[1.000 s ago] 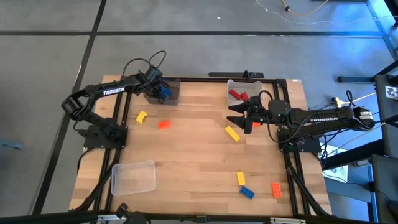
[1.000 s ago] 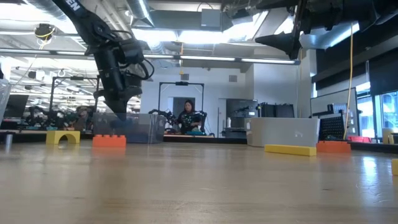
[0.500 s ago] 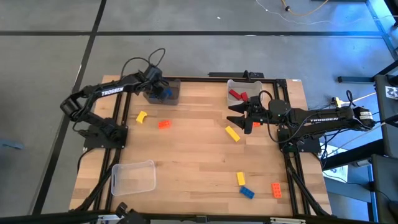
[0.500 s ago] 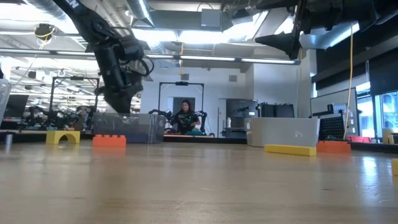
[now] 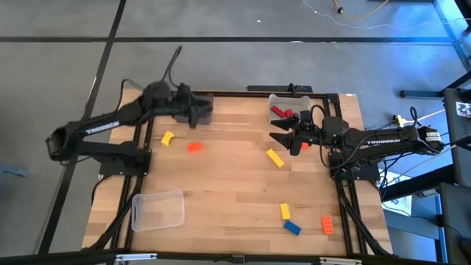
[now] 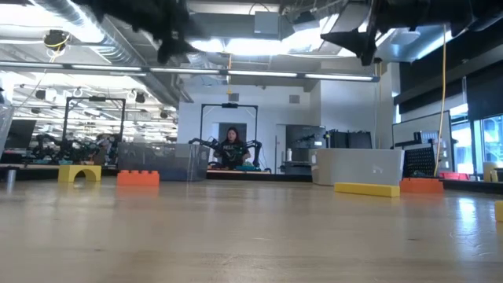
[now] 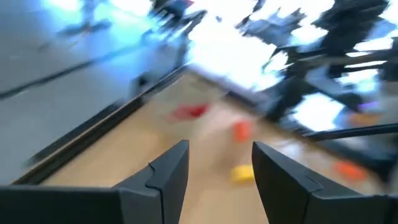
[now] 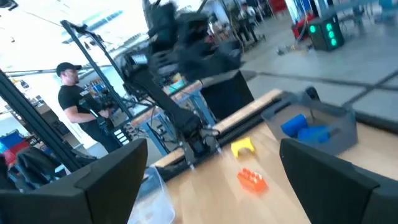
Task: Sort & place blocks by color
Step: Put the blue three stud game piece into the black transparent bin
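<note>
**Both arms raised over the far half of the table, blocks scattered below**

The light wooden slatted table (image 5: 228, 184) carries three bins. A clear rectangular plastic bin (image 5: 157, 209) lies near the front left corner. A grey-tinted clear bin (image 5: 204, 109) stands at the far edge on the left side and, as the right wrist view shows, holds two smooth blue blocks. A third clear bin (image 5: 280, 104), at the far edge toward the right, holds smooth red blocks.

The left arm reaches in from the table's left side. The left gripper (image 5: 196, 112) is above the grey-tinted bin, its fingers (image 7: 168, 174) spread apart with nothing between them. The right arm comes in from the table's right side, and the right gripper (image 5: 282, 133) hangs just in front of the bin with the red blocks. Its two fingers (image 8: 109, 168) stand wide open and empty.

The loose blocks lie on the bare wood. A yellow arch-shaped brick (image 5: 167, 138) and an orange studded brick (image 5: 194, 146) are near each other in front of the grey-tinted bin. A long yellow brick (image 5: 275, 157) lies just in front of the right gripper. Near the front right are a small yellow brick (image 5: 285, 212), a blue brick (image 5: 293, 227) just beside it, and an orange brick (image 5: 327, 224) a little apart.

In the low view a person (image 6: 231, 148) sits in the room behind the table.
</note>
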